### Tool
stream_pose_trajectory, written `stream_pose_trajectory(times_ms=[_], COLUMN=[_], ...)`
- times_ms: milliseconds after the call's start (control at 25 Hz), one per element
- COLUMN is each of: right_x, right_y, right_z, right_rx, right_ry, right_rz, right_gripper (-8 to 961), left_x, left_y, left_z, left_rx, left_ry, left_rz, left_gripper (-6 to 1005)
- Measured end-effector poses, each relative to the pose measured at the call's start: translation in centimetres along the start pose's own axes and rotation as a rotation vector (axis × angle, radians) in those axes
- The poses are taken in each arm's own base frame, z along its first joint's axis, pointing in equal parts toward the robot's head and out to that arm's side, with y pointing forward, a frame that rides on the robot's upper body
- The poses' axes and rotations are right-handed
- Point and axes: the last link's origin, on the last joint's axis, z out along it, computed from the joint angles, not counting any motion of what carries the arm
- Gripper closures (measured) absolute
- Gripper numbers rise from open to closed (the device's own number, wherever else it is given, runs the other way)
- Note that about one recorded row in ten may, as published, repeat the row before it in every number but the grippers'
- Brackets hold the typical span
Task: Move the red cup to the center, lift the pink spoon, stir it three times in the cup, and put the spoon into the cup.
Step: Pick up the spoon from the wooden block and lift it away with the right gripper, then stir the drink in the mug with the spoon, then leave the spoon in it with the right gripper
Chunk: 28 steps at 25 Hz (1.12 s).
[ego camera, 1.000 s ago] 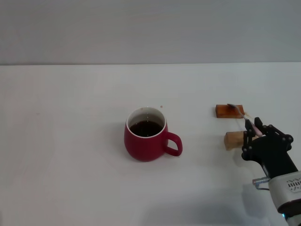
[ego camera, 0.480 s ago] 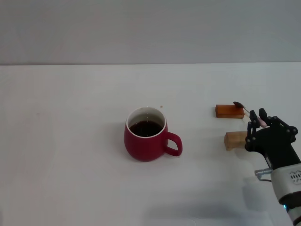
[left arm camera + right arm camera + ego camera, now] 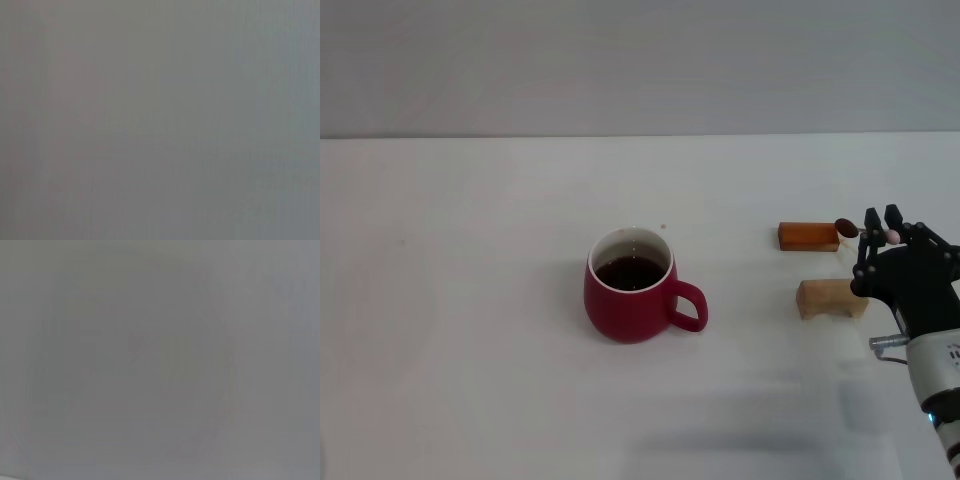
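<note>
The red cup (image 3: 632,287) stands near the middle of the white table in the head view, holding dark liquid, its handle toward the right. My right gripper (image 3: 882,238) is at the right side, shut on the pink spoon (image 3: 860,232). The spoon is held above the table; its grey bowl points left toward the orange-brown block, and a bit of pink handle shows between the fingers. The left gripper is out of view. Both wrist views show only plain grey.
An orange-brown block (image 3: 808,236) and a tan wooden block (image 3: 828,298) lie right of the cup, next to my right gripper. The white table (image 3: 470,330) stretches left and in front of the cup. A grey wall is behind.
My right gripper has risen and moved right with the spoon. The spoon has come off the two blocks and now hangs level in the fingers. The cup has not moved.
</note>
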Motion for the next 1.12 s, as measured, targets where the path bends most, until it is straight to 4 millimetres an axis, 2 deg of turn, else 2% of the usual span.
stream_pose_trajectory(times_ms=[520,840,1120], right_x=[-1.5,-3.4,-5.6], right_y=[0.2,1.3,3.0], right_z=[1.0,2.2,3.1], right_rx=[0.018,-0.018,-0.057], right_ry=[-0.044,-0.099,-0.151], right_rz=[-0.03,-0.032,-0.054], right_gripper=[820,820,820], left_x=[0.0,-0.1,-0.2], left_y=[0.3,0.3,0.6], left_z=[0.1,0.1,0.2], left_rx=[-0.004,-0.003,-0.006], left_ry=[-0.004,-0.009,-0.018], left_rz=[-0.005,-0.011,-0.014], left_gripper=[172,172,172])
